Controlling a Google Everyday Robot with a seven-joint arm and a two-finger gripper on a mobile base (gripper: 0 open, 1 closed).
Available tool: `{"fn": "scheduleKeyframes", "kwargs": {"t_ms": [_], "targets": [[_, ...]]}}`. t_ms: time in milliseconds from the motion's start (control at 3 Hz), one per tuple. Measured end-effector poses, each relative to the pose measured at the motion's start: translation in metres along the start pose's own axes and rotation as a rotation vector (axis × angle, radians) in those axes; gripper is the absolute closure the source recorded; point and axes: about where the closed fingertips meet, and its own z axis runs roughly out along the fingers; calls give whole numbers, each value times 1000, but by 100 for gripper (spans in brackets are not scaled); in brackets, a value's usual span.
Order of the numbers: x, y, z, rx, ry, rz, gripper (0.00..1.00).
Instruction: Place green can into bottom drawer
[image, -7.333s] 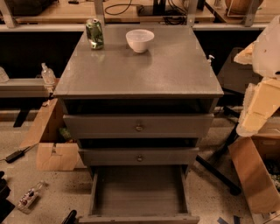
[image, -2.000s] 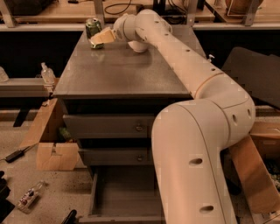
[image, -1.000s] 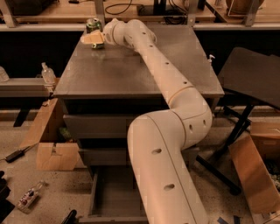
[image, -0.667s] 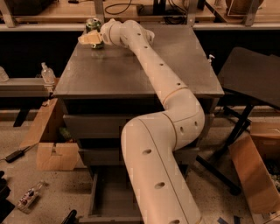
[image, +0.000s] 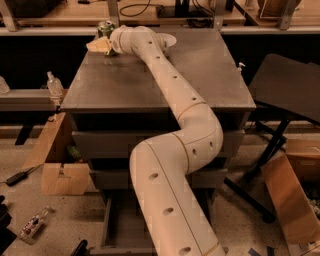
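Your gripper is right at the can, mostly covering it; can't tell if it's gripping. Arm hides most of the bottom drawer.

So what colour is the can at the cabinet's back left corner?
The can is green, shown in the camera view; the gripper is right at it.
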Motion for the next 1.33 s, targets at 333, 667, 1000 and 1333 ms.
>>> {"fn": "scheduleKeyframes", "kwargs": {"t_ms": [333, 667, 1000, 1333], "targets": [[0, 4, 7, 5, -4, -4, 36], [2, 7, 9, 2, -2, -4, 59], [4, 10, 12, -3, 1, -3, 89], [5, 11, 13, -4, 2, -2, 100]]}}
